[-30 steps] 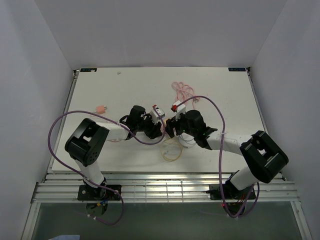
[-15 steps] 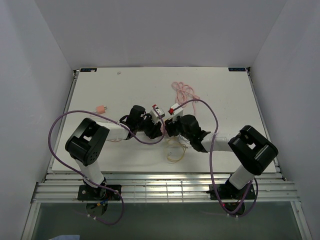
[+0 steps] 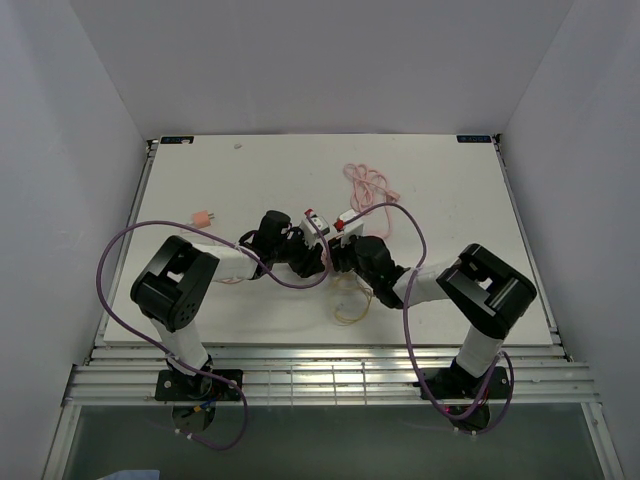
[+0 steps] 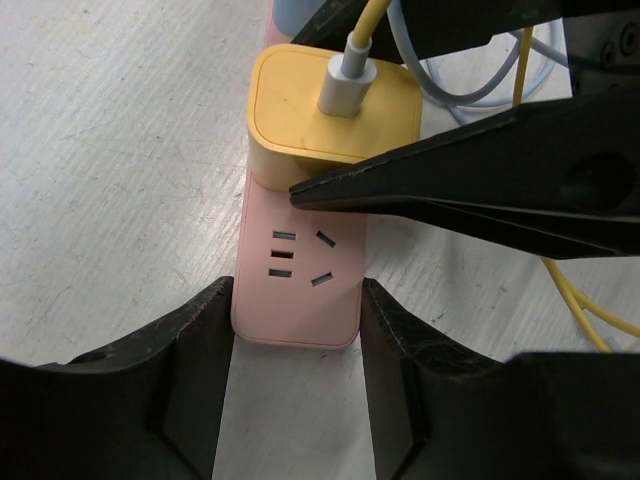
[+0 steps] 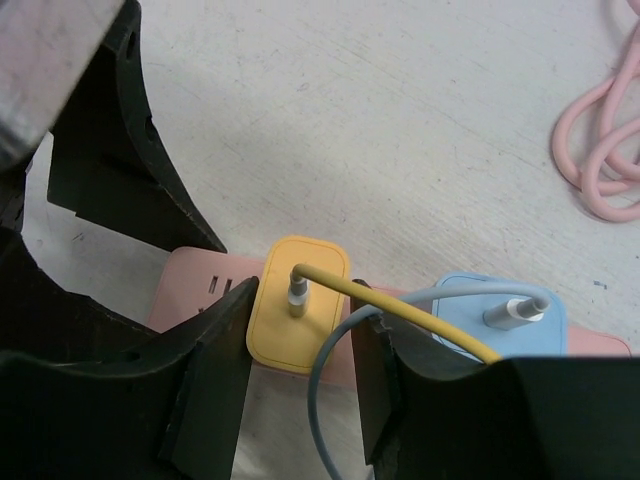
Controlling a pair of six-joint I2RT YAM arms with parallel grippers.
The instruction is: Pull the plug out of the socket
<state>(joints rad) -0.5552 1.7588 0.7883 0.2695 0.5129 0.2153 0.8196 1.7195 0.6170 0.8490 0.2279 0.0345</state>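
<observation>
While both arms meet at the middle of the white table (image 3: 220,190), you have the long pink plastic power strip (image 4: 300,290) lying flat there between them. Your left gripper (image 4: 297,310) straddles the strip's free end, its two black fingers (image 4: 190,380) pressed against the long sides, so it pinches the strip just past an empty outlet.

The square yellow plastic plug (image 4: 290,110) sits seated in the next outlet along, upright, with a thin yellow cable (image 5: 400,305) running from a white connector in its top. Your right gripper (image 5: 300,320) comes down over that plug, and its black fingers (image 5: 215,380) are closing on two opposite sides, not yet pinching it.

Just beside the yellow plug, a square light-blue plastic plug (image 5: 545,335) is also seated in the strip, with a grey cable (image 5: 320,400) looping from it. The strip's thin pink cord (image 3: 367,183) lies coiled on the table farther back, apart from both grippers.
</observation>
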